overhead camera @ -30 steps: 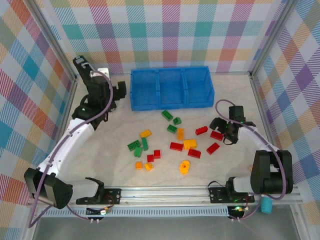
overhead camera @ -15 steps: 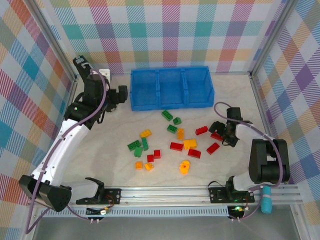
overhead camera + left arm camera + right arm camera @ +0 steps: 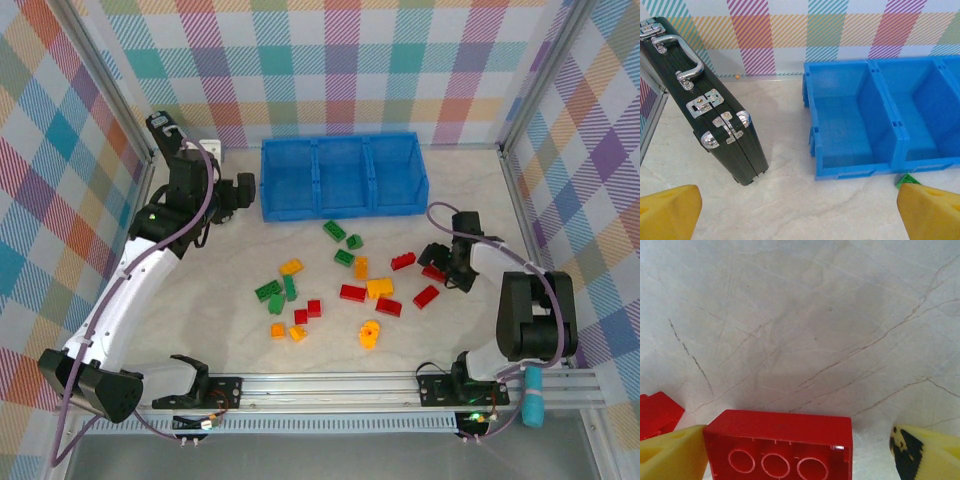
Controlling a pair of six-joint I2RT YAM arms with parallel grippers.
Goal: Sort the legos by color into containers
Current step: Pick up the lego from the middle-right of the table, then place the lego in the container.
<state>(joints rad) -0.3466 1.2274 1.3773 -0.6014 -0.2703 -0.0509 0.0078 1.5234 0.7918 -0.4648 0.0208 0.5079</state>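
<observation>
Red, green and yellow/orange legos lie scattered mid-table, among them a red one (image 3: 353,292), a green one (image 3: 334,231) and an orange one (image 3: 370,333). The blue bin (image 3: 343,209) with its three containers stands behind them. My right gripper (image 3: 437,265) is low at the table's right and open, straddling an upside-down red lego (image 3: 777,445). Its left finger (image 3: 675,452) touches the brick; a gap separates the right finger (image 3: 930,452) from it. My left gripper (image 3: 245,190) hovers open by the bin's left end (image 3: 855,170), holding nothing.
A black case (image 3: 715,125) with metal latches stands upright left of the bin. Another red lego (image 3: 657,412) lies just left of the straddled one. A green lego (image 3: 907,179) peeks out by the bin's front wall. Checked walls enclose the table.
My right gripper settled around the red lego and its jaws narrowed a little. My left arm swung slightly toward the bin early on, then held still.
</observation>
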